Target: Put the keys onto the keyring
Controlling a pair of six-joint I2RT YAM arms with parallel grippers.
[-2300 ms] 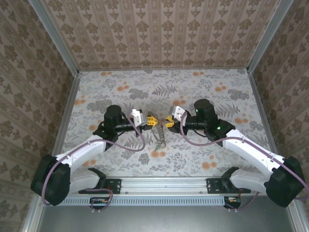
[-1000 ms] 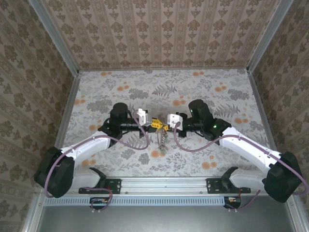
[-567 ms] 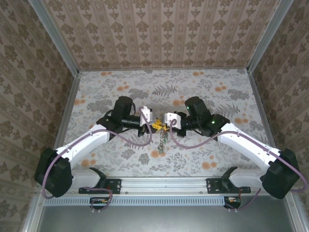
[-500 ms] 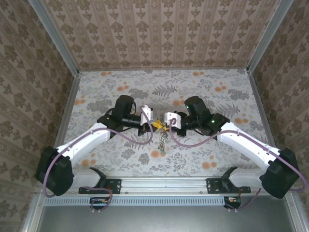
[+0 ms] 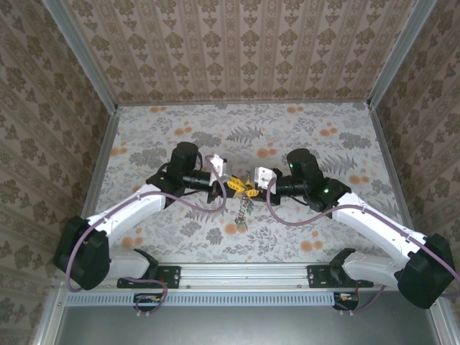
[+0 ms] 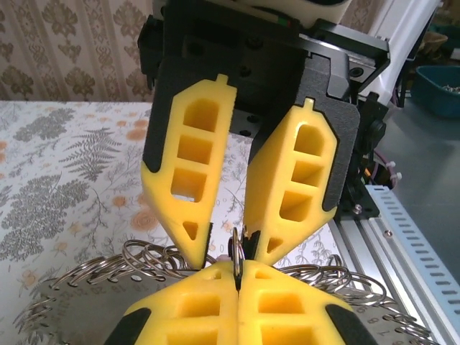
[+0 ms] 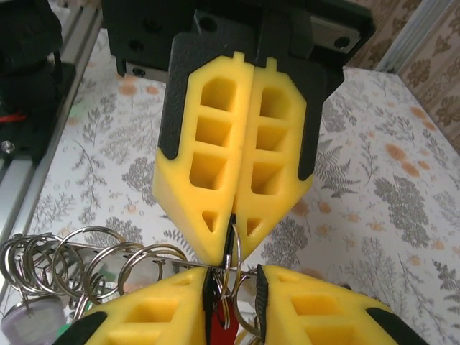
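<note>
Worktop (image 5: 237, 126) centre | left end effector (image 5: 231, 185) clenched on keyring (image 6: 236, 251) | right end effector (image 5: 250, 190) released, tips astride the ring | keys (image 5: 243, 210) bunched just beside both.

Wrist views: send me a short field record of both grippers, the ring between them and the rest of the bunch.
left gripper: shut, pinching a thin metal ring edge-on between its pads
right gripper: jaws apart, tips either side of that same ring
red key head: between the right gripper's fingers; contact unclear
spare rings: clustered beside the pinched ring
keys: hanging where the two grippers meet, seen from above
</note>
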